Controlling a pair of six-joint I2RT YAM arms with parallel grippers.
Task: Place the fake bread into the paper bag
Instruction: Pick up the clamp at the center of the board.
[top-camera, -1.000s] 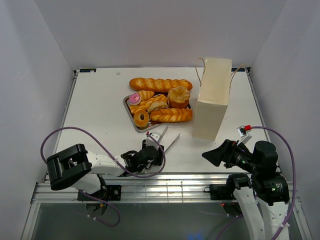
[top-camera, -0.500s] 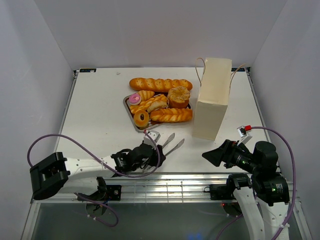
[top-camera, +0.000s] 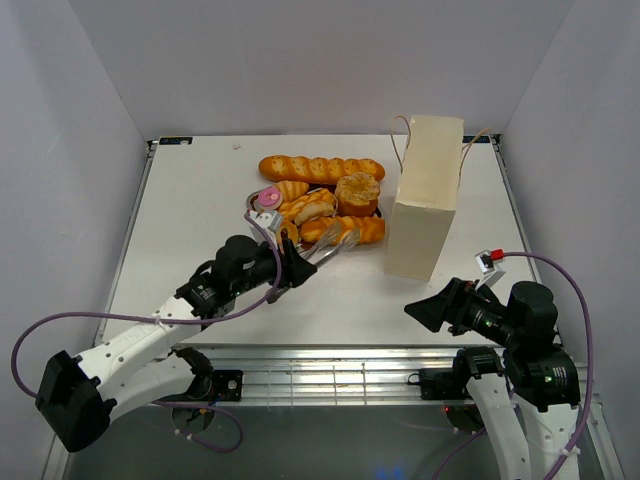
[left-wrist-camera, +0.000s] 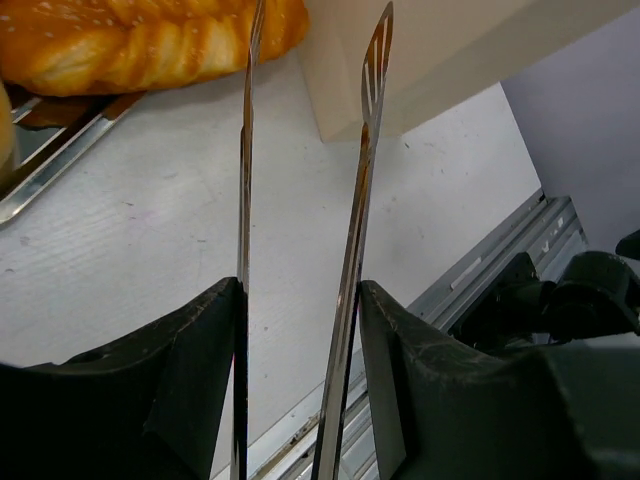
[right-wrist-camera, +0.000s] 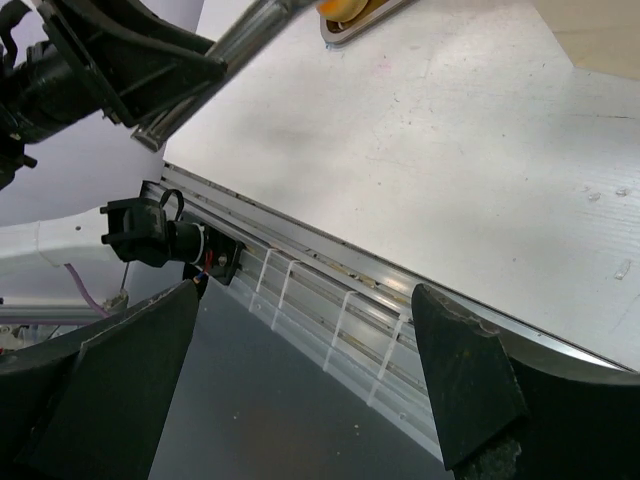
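Note:
The fake bread lies on and around a silver tray (top-camera: 251, 210): a long baguette (top-camera: 321, 168), a round bun (top-camera: 357, 191), a twisted loaf (top-camera: 352, 231), a pink-iced donut (top-camera: 268, 197). The cream paper bag (top-camera: 425, 195) stands upright to their right, handles up. My left gripper (top-camera: 295, 265) is shut on metal tongs (top-camera: 330, 245), whose spread tips hang in the air, short of the twisted loaf. In the left wrist view the tongs (left-wrist-camera: 365, 150) point between the loaf (left-wrist-camera: 130, 45) and the bag (left-wrist-camera: 450, 50). My right gripper (top-camera: 425, 312) is open and empty near the front edge.
The tray's rim shows in the left wrist view (left-wrist-camera: 50, 170) and the right wrist view (right-wrist-camera: 350, 25). The aluminium rail (top-camera: 330, 365) runs along the table's near edge. White walls close in the left, back and right sides.
My left arm has lifted the tongs, mostly straight up, from the table near its front edge. The right arm has not moved.

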